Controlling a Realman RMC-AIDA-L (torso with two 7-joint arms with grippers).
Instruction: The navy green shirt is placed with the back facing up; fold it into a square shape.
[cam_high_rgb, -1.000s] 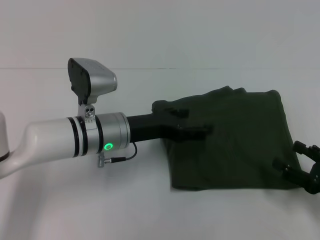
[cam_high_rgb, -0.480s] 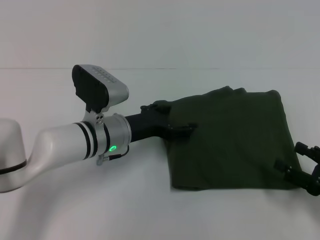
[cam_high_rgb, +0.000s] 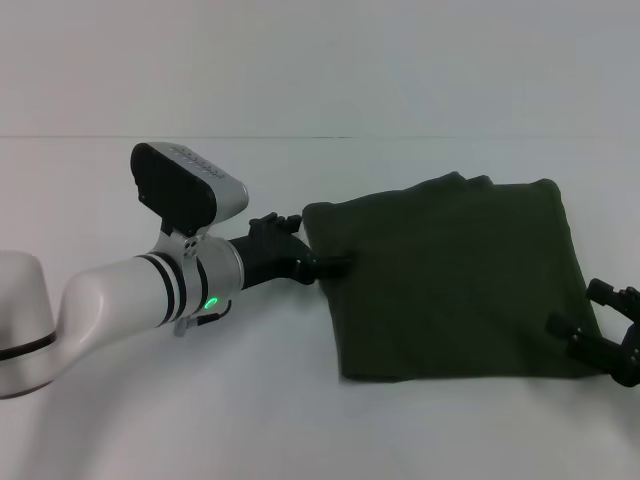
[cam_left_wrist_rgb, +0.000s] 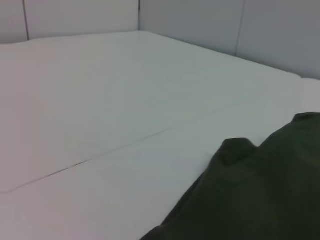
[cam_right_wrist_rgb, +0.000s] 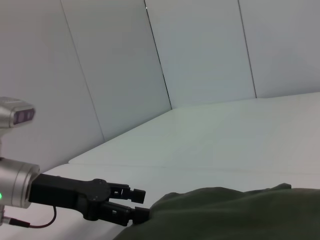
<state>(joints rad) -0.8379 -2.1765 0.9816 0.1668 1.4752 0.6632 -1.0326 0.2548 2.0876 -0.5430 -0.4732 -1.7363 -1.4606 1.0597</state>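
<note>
Squaring fold | left gripper (cam_high_rgb: 322, 262) spread at navy green shirt's (cam_high_rgb: 460, 280) left edge, one finger touching the hem | shirt folded on white table (cam_high_rgb: 300, 420), roughly square | right gripper (cam_high_rgb: 600, 335) spread, shirt's right lower corner | best: tidy edges gently, avoid dragging layers.

Folded shirt between the two grippers

The shirt (cam_high_rgb: 455, 285) lies on the bench (cam_high_rgb: 300, 420); left gripper (cam_high_rgb: 335, 264) at its left edge, right gripper (cam_high_rgb: 600, 325) at its right corner.

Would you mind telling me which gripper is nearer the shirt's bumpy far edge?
Left. The left gripper sits at the green shirt's left edge; the right gripper is at its near right corner.
</note>
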